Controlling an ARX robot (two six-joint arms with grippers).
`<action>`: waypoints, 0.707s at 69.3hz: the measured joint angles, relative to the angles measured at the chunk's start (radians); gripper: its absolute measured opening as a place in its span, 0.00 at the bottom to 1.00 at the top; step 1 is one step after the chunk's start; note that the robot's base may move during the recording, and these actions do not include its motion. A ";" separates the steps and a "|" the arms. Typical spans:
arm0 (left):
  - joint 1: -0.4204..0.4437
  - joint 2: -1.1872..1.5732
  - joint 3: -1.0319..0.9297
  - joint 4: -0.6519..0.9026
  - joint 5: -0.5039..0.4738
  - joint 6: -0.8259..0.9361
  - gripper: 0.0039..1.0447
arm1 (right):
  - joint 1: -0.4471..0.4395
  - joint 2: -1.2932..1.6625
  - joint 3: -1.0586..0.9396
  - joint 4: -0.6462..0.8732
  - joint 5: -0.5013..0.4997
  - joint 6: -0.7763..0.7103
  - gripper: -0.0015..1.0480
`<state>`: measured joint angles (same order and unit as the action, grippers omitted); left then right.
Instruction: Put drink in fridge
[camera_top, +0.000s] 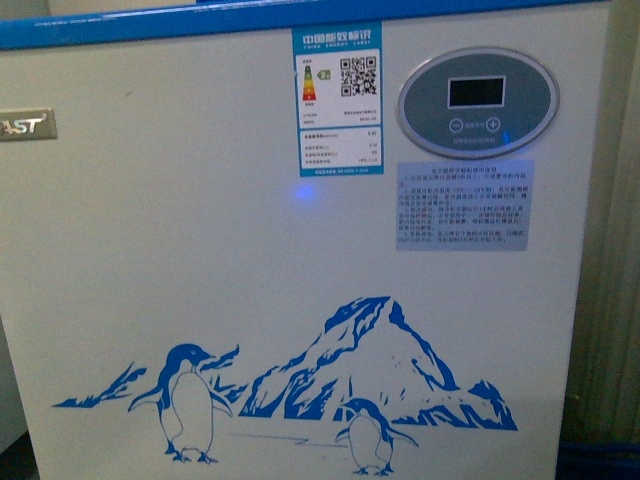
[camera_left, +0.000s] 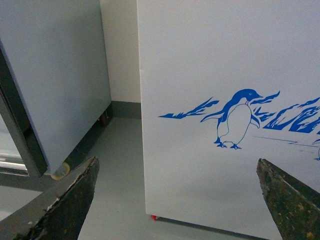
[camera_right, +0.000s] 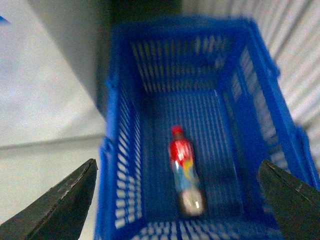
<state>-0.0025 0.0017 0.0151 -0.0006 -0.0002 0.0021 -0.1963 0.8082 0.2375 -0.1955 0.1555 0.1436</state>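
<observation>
Blue crate (camera_right: 117, 150) walls are boxing in the bottle (camera_right: 184, 170), which is lying flat on the crate floor. Right gripper (camera_right: 177, 164) is hovering above, jaws wide and empty, best lowering straight and straddling its middle. Left gripper (camera_left: 177, 161) is gaping empty beside the fridge (camera_left: 210, 60).

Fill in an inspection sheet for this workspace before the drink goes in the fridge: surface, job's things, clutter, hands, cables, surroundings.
Surface: smooth grey floor; no table in view.
Job's things: plastic drink bottle with red cap and red label inside a blue slatted plastic crate, seemingly lying down, picture blurred; white chest fridge with blue rim and penguin picture, lid out of view.
Clutter: nothing seen.
Hands: left hand open, empty, facing the fridge front; right hand open, empty, above the crate.
Cables: nothing seen.
Surroundings: tall grey-white cabinet beside the fridge, a gap between; pale wall behind.
</observation>
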 joint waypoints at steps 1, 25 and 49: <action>0.000 0.000 0.000 0.000 0.000 0.000 0.92 | -0.019 0.069 0.004 0.042 0.002 -0.008 0.93; 0.000 0.000 0.000 0.000 0.000 0.000 0.92 | -0.139 1.032 0.160 0.629 -0.060 -0.108 0.93; 0.000 0.000 0.000 0.000 0.000 0.000 0.92 | -0.103 1.677 0.466 0.793 -0.025 -0.161 0.93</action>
<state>-0.0025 0.0017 0.0151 -0.0002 0.0002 0.0021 -0.2996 2.4855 0.7032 0.5976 0.1307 -0.0170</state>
